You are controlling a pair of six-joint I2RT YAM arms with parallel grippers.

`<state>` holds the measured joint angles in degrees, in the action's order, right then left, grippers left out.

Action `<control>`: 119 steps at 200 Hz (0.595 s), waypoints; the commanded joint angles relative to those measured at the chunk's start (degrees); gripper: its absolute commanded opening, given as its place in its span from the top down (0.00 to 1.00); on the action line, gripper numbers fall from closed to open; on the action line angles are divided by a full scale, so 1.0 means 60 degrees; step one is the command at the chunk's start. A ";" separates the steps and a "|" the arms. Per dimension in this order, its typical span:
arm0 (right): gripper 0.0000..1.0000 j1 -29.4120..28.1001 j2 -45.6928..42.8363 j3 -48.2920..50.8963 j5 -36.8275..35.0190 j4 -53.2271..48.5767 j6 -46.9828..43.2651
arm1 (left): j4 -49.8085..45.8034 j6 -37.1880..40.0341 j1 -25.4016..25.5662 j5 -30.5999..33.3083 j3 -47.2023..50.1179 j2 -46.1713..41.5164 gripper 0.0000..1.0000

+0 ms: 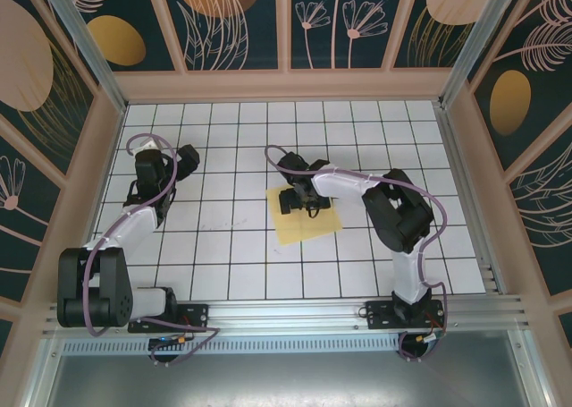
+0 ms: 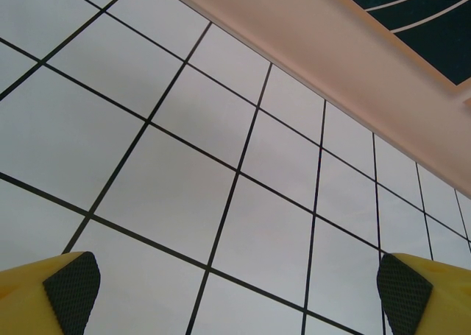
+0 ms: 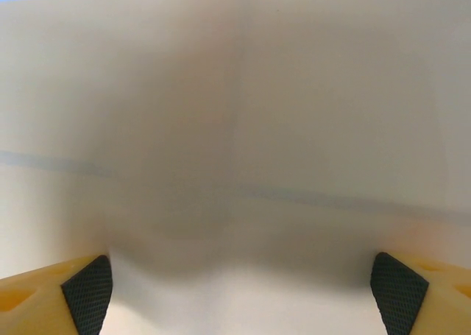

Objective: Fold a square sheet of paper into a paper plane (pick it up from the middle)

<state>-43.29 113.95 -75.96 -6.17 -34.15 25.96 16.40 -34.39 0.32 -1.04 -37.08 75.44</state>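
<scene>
Pick-up step: right claw (image 1: 298, 199) spread just above the sheet (image 1: 315, 228) — paper right under its pads (image 3: 87, 291), nothing pinched. Next it must close on the middle. Left claw (image 1: 181, 159) spread too.

- white-tiled table (image 1: 223, 246), black grid lines
- pale yellow square sheet of paper (image 1: 308, 226) lies on it, right of centre, skewed to the grid
</scene>
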 commanded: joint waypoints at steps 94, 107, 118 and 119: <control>0.51 0.0061 -0.1000 0.0679 0.1488 0.1463 0.0427 | -0.0089 -0.0242 -0.0053 -0.0675 0.0137 0.0081 0.02; 0.58 0.0226 -0.1574 0.0999 0.2441 0.2408 0.0672 | -0.0050 -0.0419 -0.0051 -0.1193 0.0188 0.0113 0.03; 0.63 0.0447 -0.2008 0.1393 0.3281 0.3293 0.0955 | 0.0047 -0.0619 -0.0053 -0.1728 0.0257 0.0176 0.06; 0.63 0.0469 -0.2048 0.1431 0.3349 0.3394 0.0995 | 0.0055 -0.0637 -0.0053 -0.1788 0.0267 0.0181 0.06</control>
<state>-42.50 108.86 -70.98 1.39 -25.69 28.51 16.32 -35.46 0.32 -4.64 -36.88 75.55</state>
